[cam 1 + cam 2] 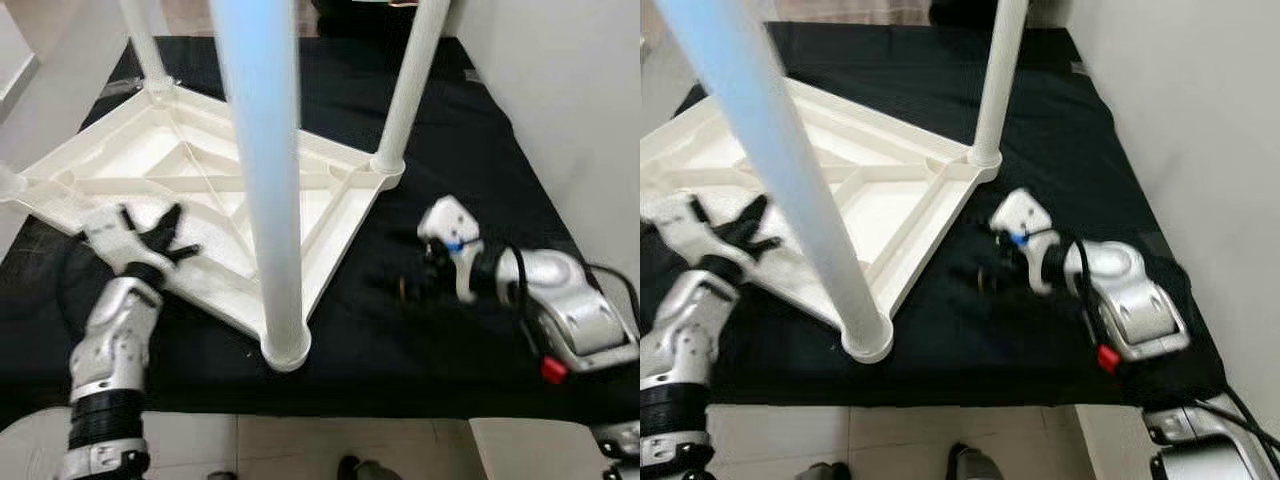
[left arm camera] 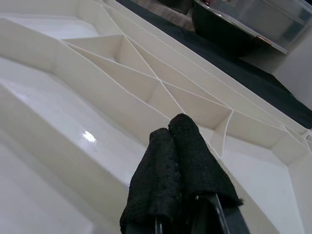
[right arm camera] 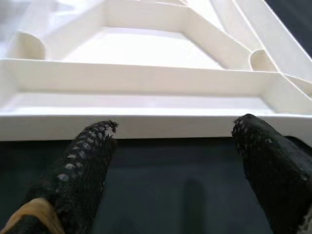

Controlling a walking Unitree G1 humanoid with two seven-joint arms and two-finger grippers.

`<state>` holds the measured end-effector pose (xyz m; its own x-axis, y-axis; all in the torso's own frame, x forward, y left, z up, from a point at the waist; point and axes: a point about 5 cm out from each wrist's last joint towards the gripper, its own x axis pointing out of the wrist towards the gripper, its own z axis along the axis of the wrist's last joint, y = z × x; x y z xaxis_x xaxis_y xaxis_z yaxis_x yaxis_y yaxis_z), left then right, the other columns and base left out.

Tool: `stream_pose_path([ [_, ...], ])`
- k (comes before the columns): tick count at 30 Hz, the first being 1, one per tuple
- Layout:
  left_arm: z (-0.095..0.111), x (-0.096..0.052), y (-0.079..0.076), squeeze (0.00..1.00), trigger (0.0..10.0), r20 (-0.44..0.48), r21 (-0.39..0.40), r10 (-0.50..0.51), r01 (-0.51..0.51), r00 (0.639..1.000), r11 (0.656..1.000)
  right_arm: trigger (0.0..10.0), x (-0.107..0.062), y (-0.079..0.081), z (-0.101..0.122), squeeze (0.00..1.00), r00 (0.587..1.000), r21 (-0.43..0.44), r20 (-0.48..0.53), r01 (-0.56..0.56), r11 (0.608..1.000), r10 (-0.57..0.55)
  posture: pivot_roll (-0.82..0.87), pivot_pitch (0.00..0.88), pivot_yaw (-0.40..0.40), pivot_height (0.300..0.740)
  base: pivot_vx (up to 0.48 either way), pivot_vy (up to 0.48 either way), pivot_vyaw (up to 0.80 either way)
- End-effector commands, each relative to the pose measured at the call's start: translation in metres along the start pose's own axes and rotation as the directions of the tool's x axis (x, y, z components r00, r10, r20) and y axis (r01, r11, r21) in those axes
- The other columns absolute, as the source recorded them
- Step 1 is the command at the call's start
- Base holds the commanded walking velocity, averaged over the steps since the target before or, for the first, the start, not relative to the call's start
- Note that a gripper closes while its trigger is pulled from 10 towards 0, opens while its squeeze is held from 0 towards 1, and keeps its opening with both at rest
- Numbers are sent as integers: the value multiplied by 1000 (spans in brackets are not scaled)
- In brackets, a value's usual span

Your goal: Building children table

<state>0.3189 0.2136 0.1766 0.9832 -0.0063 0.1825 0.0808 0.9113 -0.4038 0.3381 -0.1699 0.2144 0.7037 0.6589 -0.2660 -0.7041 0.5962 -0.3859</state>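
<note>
Three white legs [image 1: 262,180] stand up from an upside-down white tabletop [image 1: 190,190] lying on a black mat [image 1: 460,150]; the nearest leg rises straight before the camera and hides part of the tabletop. Left gripper [image 1: 165,235] moves over the ribbed underside, fingers [image 2: 178,165] pressed together, grasping nothing. Right gripper [image 1: 985,270], fingers spread apart, hovers over the mat just beside the tabletop's edge, near a pale wall [image 1: 1180,110]

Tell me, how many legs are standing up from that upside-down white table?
3 show: a near leg at the front corner, one at the right corner, one at the far corner. The left corner is cropped.
</note>
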Motion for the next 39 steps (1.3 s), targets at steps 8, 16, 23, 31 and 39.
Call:
stream_pose_path([
  [8,-30,-30,-25,0,10000,-87,3,-24,25,996,1000,10000,43,-9,-2,0,979,-10,-91,181,983,-181,57,159,-71,740,0,0,0],
  [16,-45,-52,-45,0,10000,-145,47,-63,70,987,996,10000,72,-18,2,0,905,155,-216,401,903,-365,95,151,-82,740,0,0,0],
  [23,-44,-60,-50,0,10000,-153,62,-56,66,987,996,10000,75,-30,-1,0,802,293,-352,584,757,-483,95,145,-87,740,0,0,0],
  [31,-46,-63,-54,0,10000,-159,83,-57,71,986,994,10000,74,-28,-13,0,735,290,-459,655,698,-499,100,131,-98,740,0,0,0],
  [39,-43,-68,-53,0,10000,-155,103,-40,56,987,993,10000,55,-40,-36,0,626,180,-562,730,659,-541,96,139,-110,740,0,0,0],
])
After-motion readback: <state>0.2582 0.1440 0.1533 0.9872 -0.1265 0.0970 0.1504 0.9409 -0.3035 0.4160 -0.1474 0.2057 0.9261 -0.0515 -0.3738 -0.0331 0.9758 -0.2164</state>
